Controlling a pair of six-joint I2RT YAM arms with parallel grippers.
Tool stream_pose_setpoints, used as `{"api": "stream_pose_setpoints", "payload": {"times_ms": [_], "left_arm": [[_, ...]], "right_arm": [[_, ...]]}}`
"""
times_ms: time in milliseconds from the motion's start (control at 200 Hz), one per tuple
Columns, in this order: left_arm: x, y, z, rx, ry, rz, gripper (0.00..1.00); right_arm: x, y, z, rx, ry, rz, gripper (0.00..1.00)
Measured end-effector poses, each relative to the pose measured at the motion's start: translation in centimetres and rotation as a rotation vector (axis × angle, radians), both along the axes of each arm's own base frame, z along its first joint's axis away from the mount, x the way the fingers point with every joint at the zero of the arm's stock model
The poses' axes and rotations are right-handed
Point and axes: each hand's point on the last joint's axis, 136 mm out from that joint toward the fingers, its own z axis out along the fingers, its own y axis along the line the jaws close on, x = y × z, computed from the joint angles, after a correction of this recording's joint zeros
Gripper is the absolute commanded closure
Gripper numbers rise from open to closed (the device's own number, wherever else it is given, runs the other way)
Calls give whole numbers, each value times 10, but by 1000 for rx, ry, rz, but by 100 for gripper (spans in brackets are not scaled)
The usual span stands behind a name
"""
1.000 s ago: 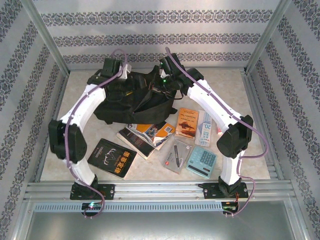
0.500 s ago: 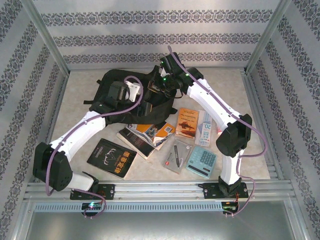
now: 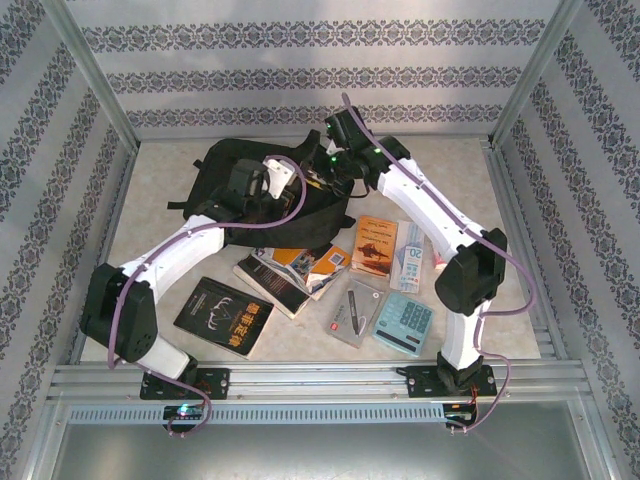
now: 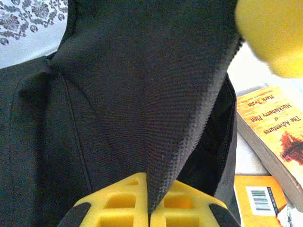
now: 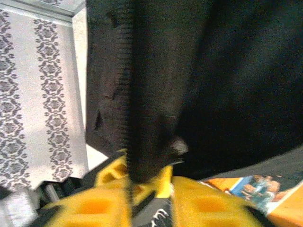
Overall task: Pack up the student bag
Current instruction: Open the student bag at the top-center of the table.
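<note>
The student bag (image 3: pixel 225 165), a big black soft backpack, lies at the back of the table. My left gripper (image 3: pixel 297 186) is over its middle. In the left wrist view its yellow fingers (image 4: pixel 118 198) are pressed together on a raised fold of the student bag's (image 4: pixel 142 94) black fabric, so my left gripper (image 4: pixel 149 184) is shut on it. My right gripper (image 3: pixel 322 177) is at the bag's right edge, close to the left one. In the blurred right wrist view my right gripper (image 5: pixel 150 182) has its jaws a little apart, with a zippered edge of the student bag (image 5: pixel 142 94) hanging between them.
In front of the bag lie a black-covered book (image 3: pixel 225 316), a pile of books (image 3: pixel 290 272), an orange book (image 3: pixel 375 245), a packaged pen (image 3: pixel 352 310), a blue calculator (image 3: pixel 403 323) and a narrow white box (image 3: pixel 410 257). A Huckleberry Finn paperback (image 4: pixel 272 127) lies just beside the bag.
My left arm moved a little over the bag's middle and shut on a fold of fabric. My right gripper's jaws parted from shut.
</note>
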Motion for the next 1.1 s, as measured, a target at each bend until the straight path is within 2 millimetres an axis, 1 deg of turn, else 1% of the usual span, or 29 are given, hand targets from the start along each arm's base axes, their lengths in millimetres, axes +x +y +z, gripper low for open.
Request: {"api": "stream_pose_setpoints", "payload": {"times_ms": [40, 105, 180, 255, 315, 365, 455, 605, 684, 734, 829, 874, 914, 939, 979, 1009, 1054, 1099], "left_arm": [[-2, 0, 1, 5, -10, -14, 100], [-10, -2, -1, 8, -24, -55, 100], [-23, -4, -5, 9, -35, -109, 100], [-37, -6, -8, 4, -56, -165, 100], [-47, -7, -7, 0, -76, -207, 100], [-55, -8, -4, -4, -94, -237, 100], [-63, -10, 0, -5, -124, -278, 100], [-75, -10, 1, 2, -154, -325, 100], [-79, -9, -1, 9, -165, -340, 100], [-81, -9, -1, 13, -169, -348, 100], [-82, -9, -3, 21, -175, -357, 100], [-82, -9, -3, 23, -180, -359, 100], [-82, -9, -2, 24, -183, -359, 100], [-81, -9, -2, 23, -187, -358, 100], [-81, -9, -2, 24, -189, -355, 100], [-80, -8, -1, 26, -192, -352, 100], [-79, -8, -1, 28, -194, -345, 100], [-78, -7, -1, 27, -194, -333, 95]], "right_arm": [[1, -9, 3, -3, -6, -20, 45], [6, -33, 13, 1, -22, -83, 40], [9, -65, 29, 14, -48, -163, 38], [13, -92, 44, 35, -63, -237, 37], [17, -106, 50, 44, -61, -280, 37], [21, -110, 50, 46, -43, -295, 37], [27, -103, 42, 52, 7, -284, 36], [33, -77, 12, 59, 121, -231, 35], [34, -62, 0, 64, 169, -202, 35], [35, -51, -4, 70, 188, -180, 35], [37, -34, -3, 82, 201, -144, 35], [38, -28, -1, 86, 202, -129, 37], [38, -23, 2, 89, 203, -119, 42], [38, -22, 3, 87, 202, -112, 47], [37, -20, 5, 85, 207, -109, 59], [37, -20, 5, 79, 209, -105, 72], [34, -22, 4, 70, 224, -108, 86], [30, -25, 1, 54, 242, -111, 94]]}}
